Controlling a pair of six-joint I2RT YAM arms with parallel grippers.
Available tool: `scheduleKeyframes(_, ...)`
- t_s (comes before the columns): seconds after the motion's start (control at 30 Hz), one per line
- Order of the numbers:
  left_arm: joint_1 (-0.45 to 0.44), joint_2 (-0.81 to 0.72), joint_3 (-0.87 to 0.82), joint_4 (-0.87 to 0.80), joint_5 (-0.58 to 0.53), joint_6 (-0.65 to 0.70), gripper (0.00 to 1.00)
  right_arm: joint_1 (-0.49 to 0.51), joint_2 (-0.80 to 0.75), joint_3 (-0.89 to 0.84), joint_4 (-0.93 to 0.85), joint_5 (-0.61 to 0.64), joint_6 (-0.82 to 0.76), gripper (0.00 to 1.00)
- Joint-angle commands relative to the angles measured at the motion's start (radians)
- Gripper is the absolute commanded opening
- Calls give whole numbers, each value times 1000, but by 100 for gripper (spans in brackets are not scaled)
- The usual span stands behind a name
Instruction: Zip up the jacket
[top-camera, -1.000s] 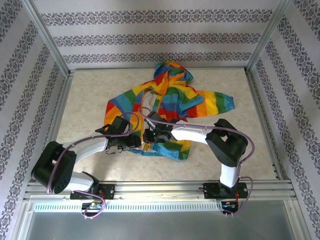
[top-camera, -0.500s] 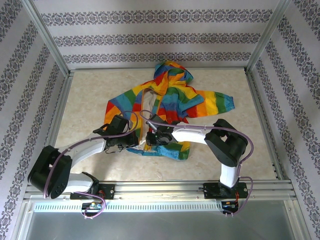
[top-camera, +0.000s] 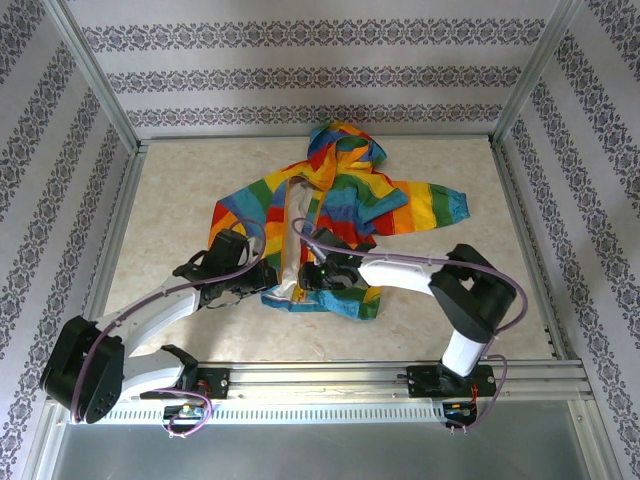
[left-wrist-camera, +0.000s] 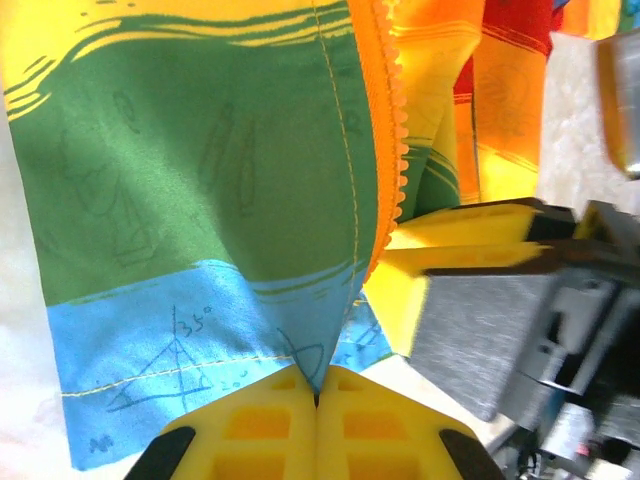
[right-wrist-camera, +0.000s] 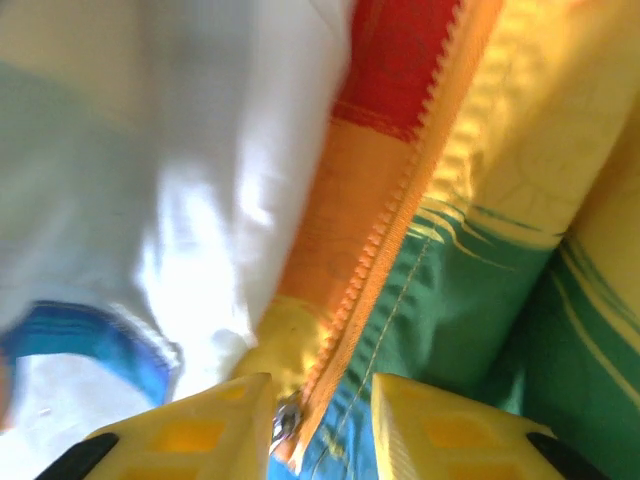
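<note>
One pale surface (top-camera: 170, 210) carries the jacket (top-camera: 345, 200), spread mid-frame in the top view, hood toward the upper edge, front open. The left pincer (left-wrist-camera: 317, 398) is closed tight on the blue hem corner beside the zipper (right-wrist-camera: 400, 200). The right pincer (right-wrist-camera: 320, 420) stands partly open astride the zipper's lower end, clamping nothing. The cloth looks thin, light and limp, likely to bunch; best held at the hem and the zipper's foot

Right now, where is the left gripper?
In the top view, the left gripper is shut on the jacket at its near hem, just left of the right gripper.
</note>
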Motion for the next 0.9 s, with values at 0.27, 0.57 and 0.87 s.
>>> scheduleKeyframes(0.27,50,-89,-95,263,163,-139,0,-51,-112,-20,199,-224,105,37)
scheduleKeyframes(0.57,75,-82,-158,409,230,-195,0,-48,-52,-36,326,-308,194,38)
scheduleKeyframes(0.87,82,-62,-160,448,259,-191,0,-35,-3,-38,377,-346,226,36)
